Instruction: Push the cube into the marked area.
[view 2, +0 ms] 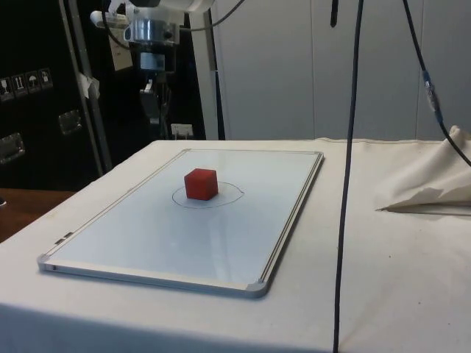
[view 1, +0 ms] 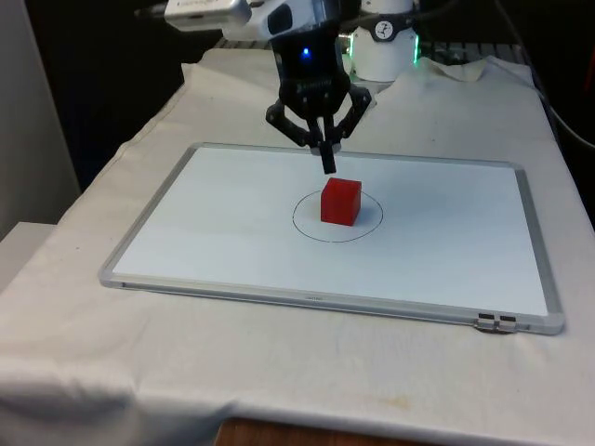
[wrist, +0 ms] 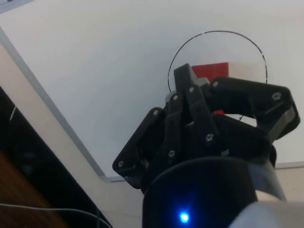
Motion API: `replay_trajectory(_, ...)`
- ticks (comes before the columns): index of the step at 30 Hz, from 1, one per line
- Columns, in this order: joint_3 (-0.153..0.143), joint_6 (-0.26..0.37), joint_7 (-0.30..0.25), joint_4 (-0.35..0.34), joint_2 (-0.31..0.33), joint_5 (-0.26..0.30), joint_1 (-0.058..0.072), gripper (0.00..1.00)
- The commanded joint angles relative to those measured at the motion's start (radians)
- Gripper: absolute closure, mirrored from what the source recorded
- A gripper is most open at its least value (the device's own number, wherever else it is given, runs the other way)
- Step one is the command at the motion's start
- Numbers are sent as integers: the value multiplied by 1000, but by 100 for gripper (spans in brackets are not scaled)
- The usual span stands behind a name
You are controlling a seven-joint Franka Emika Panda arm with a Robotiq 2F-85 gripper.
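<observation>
cube (view 1: 340, 202) sits inside circle (view 1: 337, 216) — looks done
gripper (view 1: 327, 163) fingers pinched together, empty — a pusher tip, hovering off cube's near side, mid-whiteboard (view 1: 223, 232)

White arm (view 1: 223, 14) overhead, jaws pressed together, pointing down.

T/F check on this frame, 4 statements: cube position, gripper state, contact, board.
1. The red cube sits inside the drawn circle. True.
2. The gripper holds the cube off the board. False: the cube rests on the whiteboard and the gripper is above and in front of it, apart from it.
3. The gripper's fingers are shut together. True.
4. The cube lies on the bare cloth, off the whiteboard. False: it is on the whiteboard, near its middle.
</observation>
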Motion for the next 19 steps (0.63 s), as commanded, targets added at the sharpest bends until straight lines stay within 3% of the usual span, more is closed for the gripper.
replay_trajectory(1,-7,-4,18,-4,-9,-8,6,100)
replay_trajectory(2,0,-1,6,0,-4,0,0,100)
replay_trajectory(3,-7,-4,24,-4,-11,-9,6,100)
replay_trajectory(9,-8,-5,68,0,-23,-8,5,100)
replay_trajectory(10,-1,-1,57,1,-21,0,0,100)
replay_trajectory(11,-8,-4,75,0,-24,-8,5,100)
replay_trajectory(19,-2,2,119,1,-23,-1,2,100)
